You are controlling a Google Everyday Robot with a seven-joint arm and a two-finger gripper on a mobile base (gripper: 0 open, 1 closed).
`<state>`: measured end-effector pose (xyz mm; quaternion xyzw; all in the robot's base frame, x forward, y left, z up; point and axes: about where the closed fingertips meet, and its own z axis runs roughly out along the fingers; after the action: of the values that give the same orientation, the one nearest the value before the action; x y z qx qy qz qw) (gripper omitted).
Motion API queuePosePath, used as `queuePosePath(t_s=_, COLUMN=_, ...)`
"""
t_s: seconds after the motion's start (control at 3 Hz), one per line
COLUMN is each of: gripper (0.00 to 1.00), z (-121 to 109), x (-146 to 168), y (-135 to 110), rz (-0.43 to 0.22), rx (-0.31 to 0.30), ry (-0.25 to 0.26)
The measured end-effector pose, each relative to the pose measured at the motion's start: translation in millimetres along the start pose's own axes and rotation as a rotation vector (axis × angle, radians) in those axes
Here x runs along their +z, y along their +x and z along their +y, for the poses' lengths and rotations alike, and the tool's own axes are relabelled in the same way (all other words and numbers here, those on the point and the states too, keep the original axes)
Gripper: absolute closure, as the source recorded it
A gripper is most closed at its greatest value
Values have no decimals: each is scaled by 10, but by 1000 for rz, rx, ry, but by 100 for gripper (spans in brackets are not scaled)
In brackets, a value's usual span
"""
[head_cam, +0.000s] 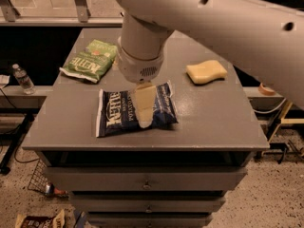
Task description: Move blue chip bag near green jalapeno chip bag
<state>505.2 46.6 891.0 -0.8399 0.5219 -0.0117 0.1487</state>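
Blue crinkly Kettle chip bag [114, 114] lies flat, front-centre of grey table [213, 122], close to light-green jalapeno chip bag [90, 61] at back left. My pale gripper [144, 109] hangs over blue bag's middle, lined up for grasp, I judge; open or closed, cannot tell.

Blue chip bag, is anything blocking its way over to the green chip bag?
Nothing visible. Only the table shows between the blue chip bag and the green jalapeno chip bag. The gripper hangs right over the blue chip bag. The yellow sponge sits away from that path.
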Motion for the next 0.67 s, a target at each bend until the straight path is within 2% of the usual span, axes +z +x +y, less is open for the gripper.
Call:
queuePosePath(t_s=0.33, gripper=0, z=-146, x=292, y=85, rz=17, rx=29, ry=-49)
queuePosePath(t_s=0.67, gripper=0, z=-162, x=518, y=235, rz=36, rx=80, ry=-98)
